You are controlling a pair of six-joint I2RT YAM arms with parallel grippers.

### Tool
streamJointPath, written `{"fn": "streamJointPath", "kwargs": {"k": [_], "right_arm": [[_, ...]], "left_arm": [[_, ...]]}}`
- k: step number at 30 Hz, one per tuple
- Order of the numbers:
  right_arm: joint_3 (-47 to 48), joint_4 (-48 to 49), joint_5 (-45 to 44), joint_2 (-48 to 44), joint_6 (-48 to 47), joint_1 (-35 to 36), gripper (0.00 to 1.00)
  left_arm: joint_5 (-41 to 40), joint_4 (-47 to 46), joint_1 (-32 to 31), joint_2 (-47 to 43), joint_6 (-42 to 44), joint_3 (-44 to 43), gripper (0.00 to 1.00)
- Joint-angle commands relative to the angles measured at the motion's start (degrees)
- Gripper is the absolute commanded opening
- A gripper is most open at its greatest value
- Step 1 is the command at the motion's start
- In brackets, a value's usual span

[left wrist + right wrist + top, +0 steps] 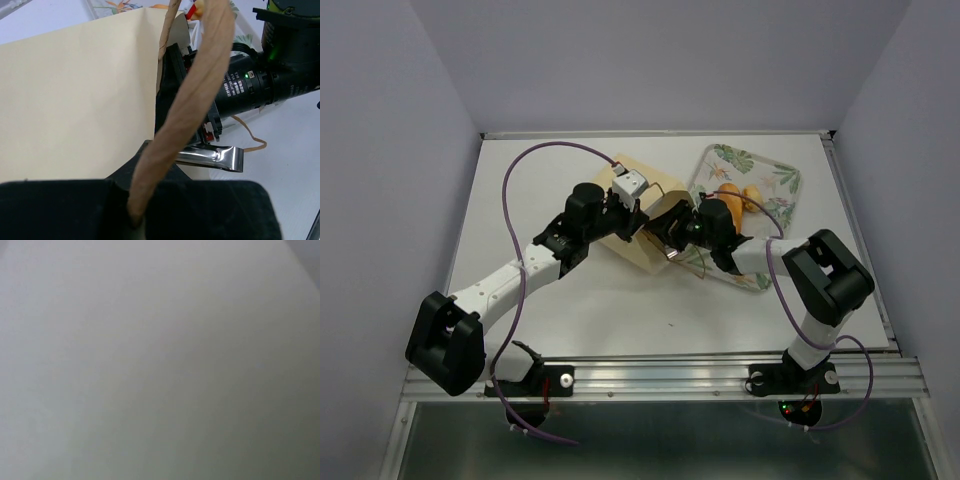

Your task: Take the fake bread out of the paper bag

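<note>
The paper bag [640, 256] lies on its side mid-table, mouth toward the right; it also shows in the left wrist view [75, 100]. My left gripper [632, 212] is shut on the bag's brown cord handle [195, 100], which runs down into the jaws [132, 215]. My right gripper [667, 233] reaches into the bag's mouth, its fingers hidden; its wrist view shows only a grey blur. A long orange loaf [731, 207] and a small yellow roll [754, 196] of the fake bread lie on the floral tray [775, 180]. The other pieces are out of view.
The floral tray sits right of the bag, partly under my right arm [260, 85]. The bag's other brown cord [252, 145] handle sticks out from its mouth. Grey walls enclose the table on three sides.
</note>
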State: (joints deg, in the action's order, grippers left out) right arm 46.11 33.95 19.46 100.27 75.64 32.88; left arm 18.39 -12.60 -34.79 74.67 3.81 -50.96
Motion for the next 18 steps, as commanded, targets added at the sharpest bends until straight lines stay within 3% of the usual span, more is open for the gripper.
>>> {"fn": "streamJointPath", "kwargs": {"k": [1,10,18], "right_arm": [[3.9,1.3,-2.7,-0.1,1.6,-0.5,0.55],[5.7,5.5,-4.6,2.9,2.1,-0.5,0.56],[8.4,9.3,2.4,9.1,4.1,-0.5,0.56]], "left_arm": [[3.5,-3.5,-0.2,-2.7,-1.1,0.9,0.00],[7.1,-4.7,-0.2,-1.1,-1.9,1.1,0.00],[11.1,-6.5,-0.2,1.1,-1.5,-0.4,0.00]]}}
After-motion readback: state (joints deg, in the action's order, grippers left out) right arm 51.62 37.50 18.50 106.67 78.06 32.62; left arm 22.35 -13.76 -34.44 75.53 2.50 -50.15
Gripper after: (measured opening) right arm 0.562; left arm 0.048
